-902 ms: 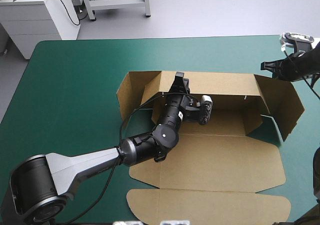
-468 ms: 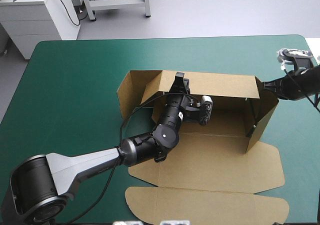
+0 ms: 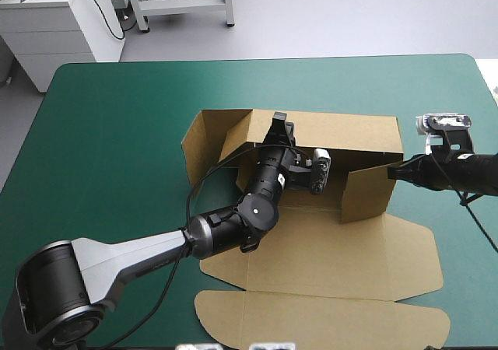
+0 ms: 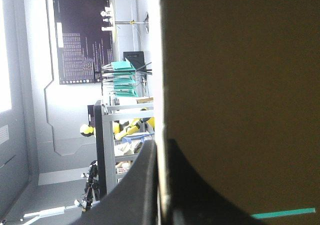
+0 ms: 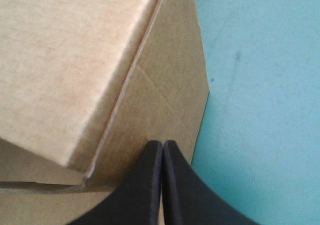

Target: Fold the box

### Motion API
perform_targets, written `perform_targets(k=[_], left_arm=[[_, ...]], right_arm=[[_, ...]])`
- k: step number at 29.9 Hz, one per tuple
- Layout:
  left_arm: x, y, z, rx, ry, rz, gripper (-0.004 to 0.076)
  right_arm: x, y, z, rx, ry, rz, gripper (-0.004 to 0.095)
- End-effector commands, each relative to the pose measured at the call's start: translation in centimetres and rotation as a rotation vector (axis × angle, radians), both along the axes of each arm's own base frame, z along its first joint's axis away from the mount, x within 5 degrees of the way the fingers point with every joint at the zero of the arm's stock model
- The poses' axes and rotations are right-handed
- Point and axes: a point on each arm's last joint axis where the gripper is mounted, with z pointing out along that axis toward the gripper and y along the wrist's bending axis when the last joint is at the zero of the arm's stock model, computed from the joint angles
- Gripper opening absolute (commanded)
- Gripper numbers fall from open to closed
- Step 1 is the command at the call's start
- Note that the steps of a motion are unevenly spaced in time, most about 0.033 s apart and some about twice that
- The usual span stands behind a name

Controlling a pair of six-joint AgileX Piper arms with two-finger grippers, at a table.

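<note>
Left arm: a thick dark-grey drum-shaped shoulder joint (image 3: 50, 288), a tapered silver-grey link (image 3: 136, 255), then glossy black rounded segments (image 3: 261, 194) marked with one small white dot (image 3: 253, 210). Right arm: a slim matt-black forearm (image 3: 459, 171). Close up, broad black curved fin-shaped fingers (image 5: 145, 185).

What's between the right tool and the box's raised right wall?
Nothing. In the high view the right tool, fingers shut, meets the box at that wall with no visible gap. The right wrist view shows only brown board ahead of its tip.
</note>
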Motion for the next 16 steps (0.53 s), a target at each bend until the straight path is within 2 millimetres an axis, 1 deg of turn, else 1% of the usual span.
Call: perform_targets(k=[1, 3, 6, 9, 11, 14, 16], left_arm=[[-0.3, 0.4, 2.8, -0.056, -0.068, 0.012, -0.0008], [-0.3, 0.4, 2.8, -0.056, -0.068, 0.012, -0.0008], [-0.3, 0.4, 2.8, -0.056, -0.067, 0.01, -0.0008], [-0.3, 0.4, 2.8, -0.056, -0.067, 0.01, -0.0008], [-0.3, 0.4, 2.8, -0.039, -0.073, 0.006, -0.0008], [-0.3, 0.4, 2.8, -0.039, -0.072, 0.003, -0.0008], [-0.3, 0.4, 2.8, -0.039, -0.072, 0.003, -0.0008]], right_arm=[[-0.7, 0.2, 1.0, 0.002, -0.208, -0.032, -0.002], [-0.9, 0.3, 0.5, -0.037, -0.217, 0.014, -0.002], [-1.1, 0.5, 0.2, -0.064, -0.205, 0.082, -0.0017], [-1.3, 0.5, 0.6, -0.076, -0.217, 0.081, 0.0013], [-1.5, 0.4, 1.1, -0.104, -0.217, 0.074, 0.0079], [-1.9, 0.1, 1.1, -0.174, -0.179, 0.081, 0.0263], [-1.9, 0.1, 1.0, -0.182, -0.169, 0.096, 0.0366]])
